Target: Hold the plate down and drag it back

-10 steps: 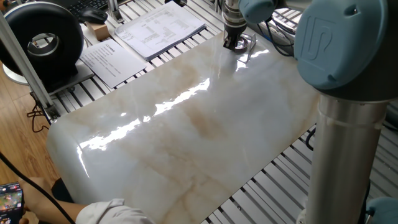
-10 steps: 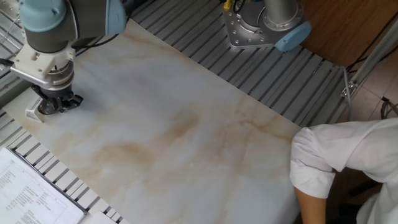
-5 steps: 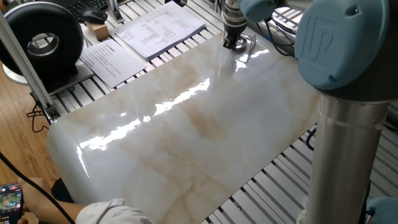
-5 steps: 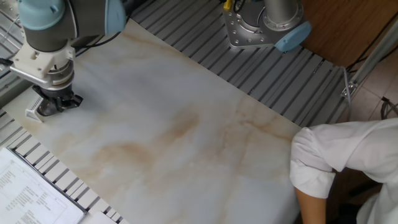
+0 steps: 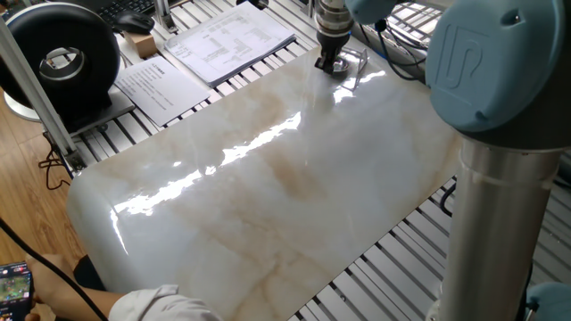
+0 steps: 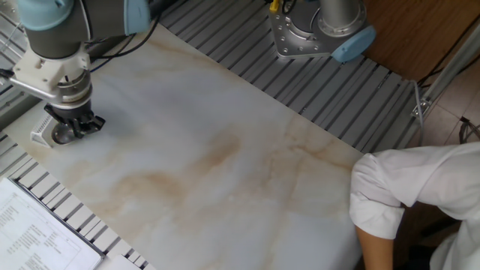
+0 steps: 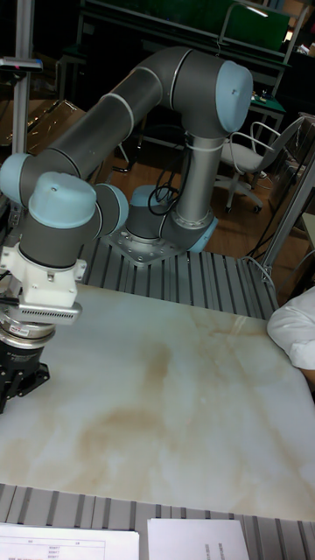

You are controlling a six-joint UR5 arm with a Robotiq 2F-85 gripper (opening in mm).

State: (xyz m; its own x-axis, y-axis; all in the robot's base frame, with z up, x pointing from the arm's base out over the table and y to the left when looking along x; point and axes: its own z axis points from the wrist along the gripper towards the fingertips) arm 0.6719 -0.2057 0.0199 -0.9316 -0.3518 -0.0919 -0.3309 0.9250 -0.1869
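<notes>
At far corner of table (image 6: 225, 150), beside papers (image 5: 234, 40): gripper (image 6: 71, 127) pointing straight down over plate (image 6: 64, 135), dish largely in view beside the fingers, shiny inside showing. Fingers closed; nothing looks clamped. Appears to be pressing down on dish, or just above it; contact not confirmable. Step in hand, as judged: hold-down at start of drag, plate near table edge next to small clear bracket (image 5: 357, 62). Next move calls for steady downward pressure, then slow straight pull across marble toward arm base (image 6: 319, 30). Slick surface, so likely to slip if pressure drops
</notes>
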